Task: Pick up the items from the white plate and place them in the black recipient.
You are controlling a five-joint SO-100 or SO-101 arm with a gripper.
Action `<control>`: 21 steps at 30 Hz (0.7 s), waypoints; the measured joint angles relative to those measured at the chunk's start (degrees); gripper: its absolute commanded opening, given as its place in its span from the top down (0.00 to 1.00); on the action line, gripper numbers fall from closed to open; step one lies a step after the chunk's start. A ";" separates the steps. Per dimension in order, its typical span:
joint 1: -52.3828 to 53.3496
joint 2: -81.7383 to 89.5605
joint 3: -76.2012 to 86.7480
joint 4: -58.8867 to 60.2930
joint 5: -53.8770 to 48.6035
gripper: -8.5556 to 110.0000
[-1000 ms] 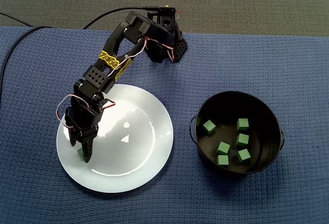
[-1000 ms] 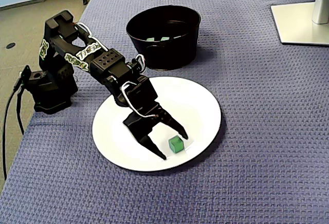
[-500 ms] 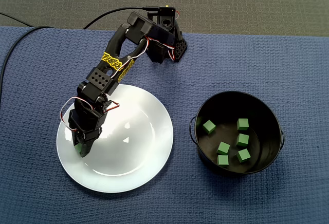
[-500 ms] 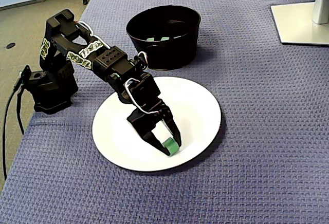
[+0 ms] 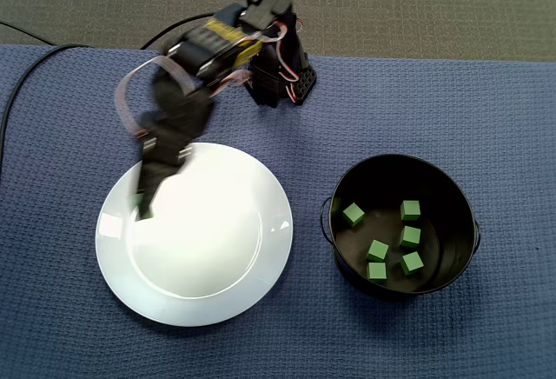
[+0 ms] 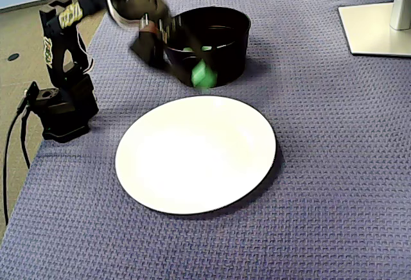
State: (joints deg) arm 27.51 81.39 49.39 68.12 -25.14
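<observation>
Clearly the gripper [image 6: 196, 78] is up off the white plate [image 6: 154, 183], clenched on a small green cube [image 6: 202, 74] at its tip. Arm and cube are both smeared with blur, so the exact set of the jaws cannot be made out. In the fixed view from the near side, the cube hangs in the air in front of the black pot's [image 6: 228, 42] near wall, beyond the far edge of the plate. In the fixed view from above, the gripper [image 5: 141, 209] hangs over the plate's [image 5: 252, 257] upper left part, with only a trace of green showing at its end.

The plate itself is bare in both fixed views. It lies on a blue woven cloth [image 5: 486, 101], just left of the pot in the view from above, the two close but apart. Six green cubes [image 5: 410, 237] lie scattered on the pot's floor: one to the left, one toward the far side and four clustered nearer. A small handle sticks out of the pot's [image 5: 452, 189] left rim.

The arm's base [image 5: 294, 73] stands at the far edge of the cloth, and a black cable [image 5: 22, 70] runs off to the left. A white monitor stand [image 6: 376, 29] sits at the far right in the view from the near side.
</observation>
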 measured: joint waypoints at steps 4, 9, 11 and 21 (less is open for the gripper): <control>-13.45 7.47 -1.49 7.21 8.88 0.93; -33.22 11.60 2.20 8.79 15.64 0.93; -39.90 11.34 4.57 8.70 17.05 0.93; -55.02 -6.06 8.96 7.65 17.49 0.93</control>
State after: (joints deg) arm -27.51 75.32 58.36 75.76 -7.65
